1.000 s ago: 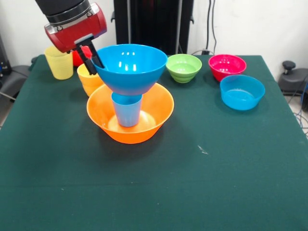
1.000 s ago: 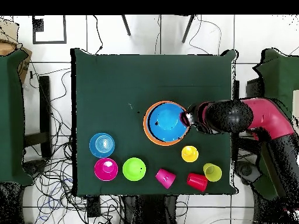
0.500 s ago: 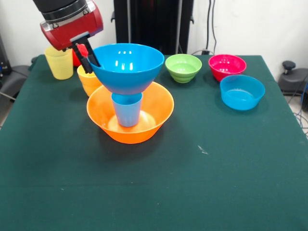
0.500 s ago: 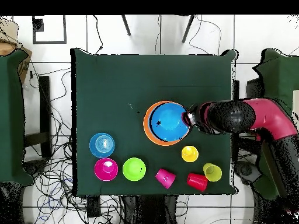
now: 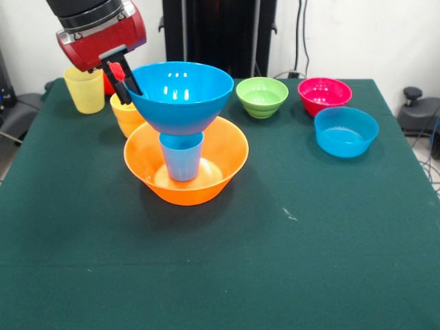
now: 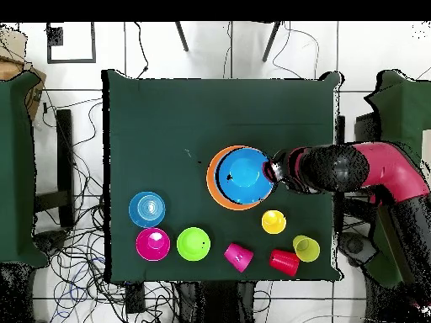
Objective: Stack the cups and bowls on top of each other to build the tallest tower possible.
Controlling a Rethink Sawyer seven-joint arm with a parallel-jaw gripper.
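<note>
On the green table, the large orange bowl is being occupied by the light blue cup, on which the large blue bowl is being held, its rim pinched by the closed gripper.

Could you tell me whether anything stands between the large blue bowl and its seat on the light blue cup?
Nothing visible does. The large blue bowl already sits on the light blue cup, which stands upright in the large orange bowl. The gripper is at the blue bowl's rim, pinching it.
</note>
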